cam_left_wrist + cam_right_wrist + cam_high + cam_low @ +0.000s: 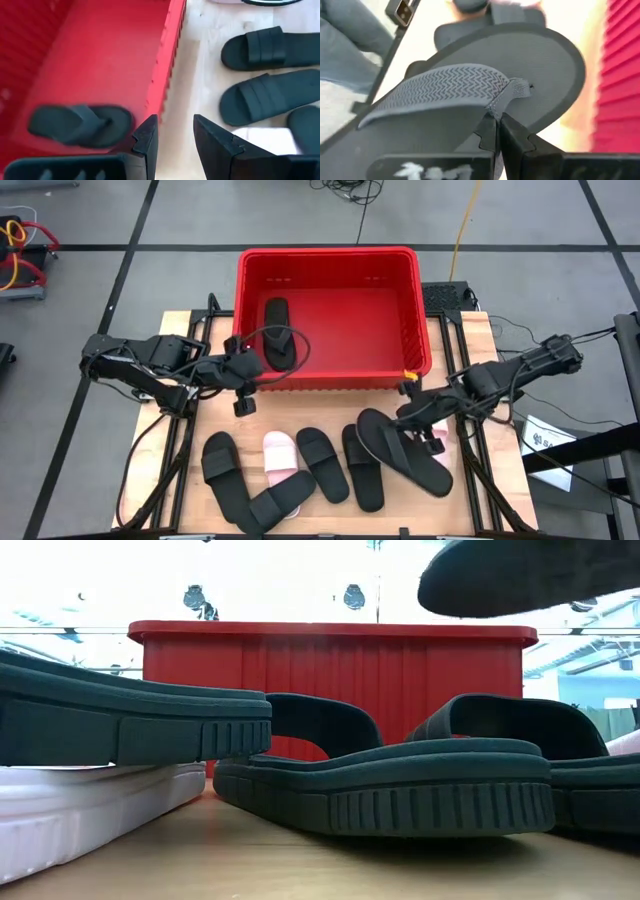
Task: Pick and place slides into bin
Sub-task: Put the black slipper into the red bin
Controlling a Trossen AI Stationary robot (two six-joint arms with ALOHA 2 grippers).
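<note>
1. One black flip-flop [485,95] is pinched by its strap in the right gripper [496,131], lifted above the counter [480,345] near the bin [330,255]. Thin hold, so it could slip off.
2. Left gripper [172,137] hangs empty, jaws apart, over the bin's front wall.
3. Loose slides [325,463] crowd underneath, and the pink one [280,458] lies among them.

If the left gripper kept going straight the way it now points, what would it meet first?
Probably the bin's front wall: the open left gripper straddles that rim line, with the flip-flop inside on one side and bare table on the other. Depth is unclear, so it might pass just over the rim.
</note>
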